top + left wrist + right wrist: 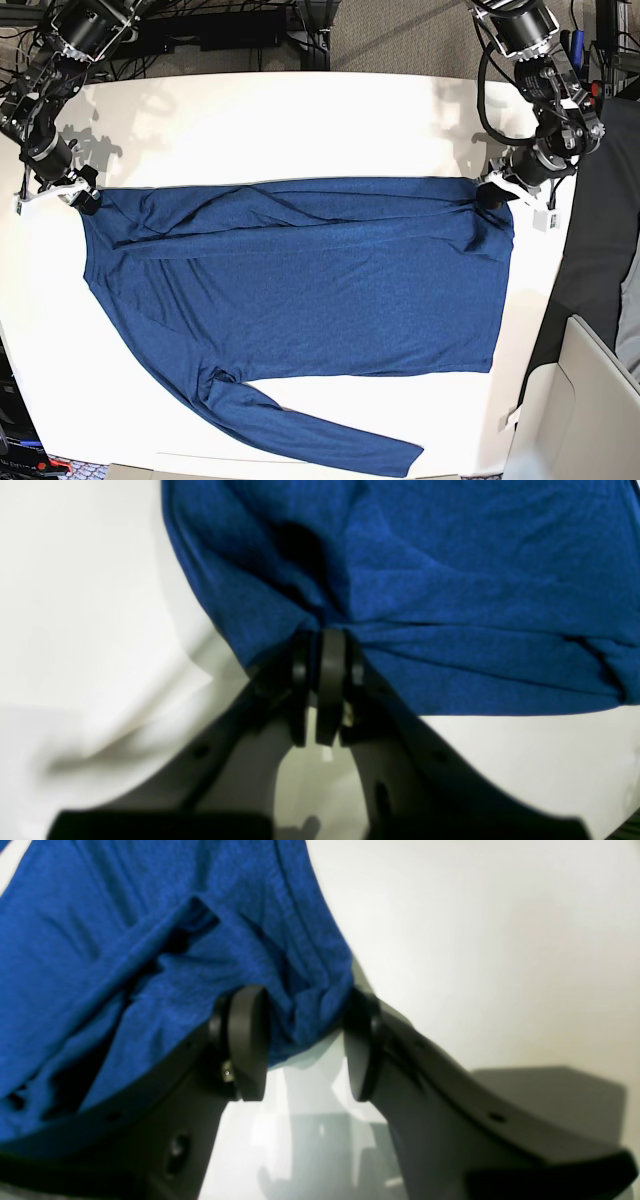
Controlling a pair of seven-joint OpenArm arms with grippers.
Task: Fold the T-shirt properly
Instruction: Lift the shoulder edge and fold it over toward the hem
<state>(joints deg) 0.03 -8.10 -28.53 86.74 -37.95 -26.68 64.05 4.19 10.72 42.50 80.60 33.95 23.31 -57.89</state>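
Note:
The navy-blue T-shirt (300, 280) lies spread flat across the white table, one long sleeve (330, 440) trailing toward the front edge. My left gripper (492, 193) is at the shirt's upper right corner. The left wrist view shows this gripper (327, 640) shut on a pinch of the T-shirt (450, 580), with folds radiating from the grip. At the upper left corner sits my right gripper (85, 200). Seen from the right wrist, that gripper (305, 1040) is open, its fingers (247, 1040) wide apart, with a bunched edge of the T-shirt (125, 965) lying between them.
The white table (300, 130) shows bare behind the shirt. Its right edge runs close to my left arm, with a dark chair and a pale bin (590, 400) beyond it. Cables and equipment (230, 30) line the back.

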